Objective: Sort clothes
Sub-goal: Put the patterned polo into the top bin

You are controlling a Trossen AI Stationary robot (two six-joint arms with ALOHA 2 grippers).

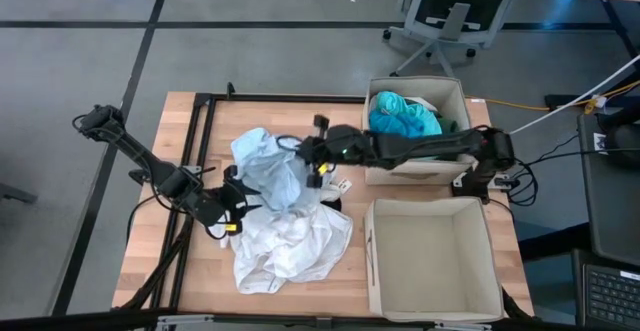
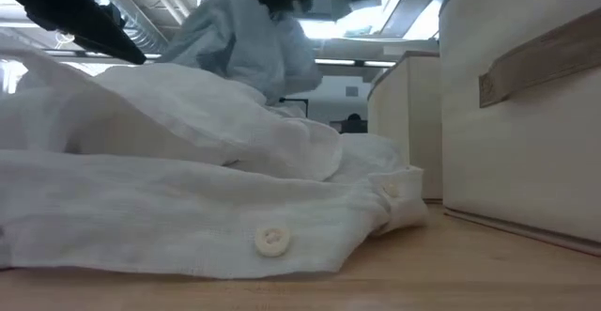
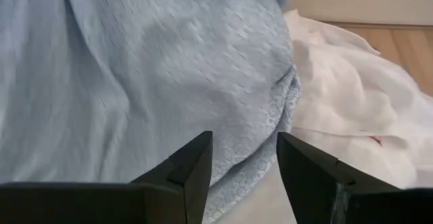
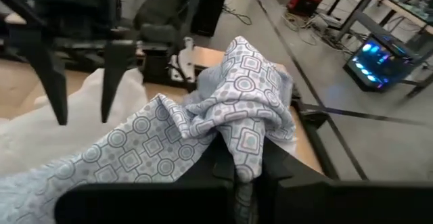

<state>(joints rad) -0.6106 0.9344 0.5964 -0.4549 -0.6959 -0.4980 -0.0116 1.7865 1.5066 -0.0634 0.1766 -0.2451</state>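
A pale blue patterned garment (image 1: pixel 268 166) is gathered up near the table's middle, and its lower part rests on a white buttoned garment (image 1: pixel 290 246) spread on the wood. My right gripper (image 1: pixel 312 163) reaches in over the far box and is shut on the blue garment (image 4: pixel 247 126). My left gripper (image 1: pixel 235 209) is open just left of it. In the left wrist view, its fingers (image 3: pixel 196 163) stand at the blue garment's lower hem (image 3: pixel 270 116). I cannot tell whether they touch it. A teal garment (image 1: pixel 402 116) lies in the far beige box (image 1: pixel 455 91). My right gripper pinches a bunched fold of several layers of the pale blue garment (image 4: pixel 245 158) between its two fingers, coming about level from the table's right side. The held part is raised off the table (image 2: pixel 244 38). The rest drapes slack down onto the white garment.
A second beige box (image 1: pixel 435 261) stands at the near right, with no clothes in it, close to the white garment's edge. A black frame (image 1: pixel 200 151) runs along the table's left part. Bare wood shows at the table's near left. An office chair (image 1: pixel 470 11) stands beyond the table.
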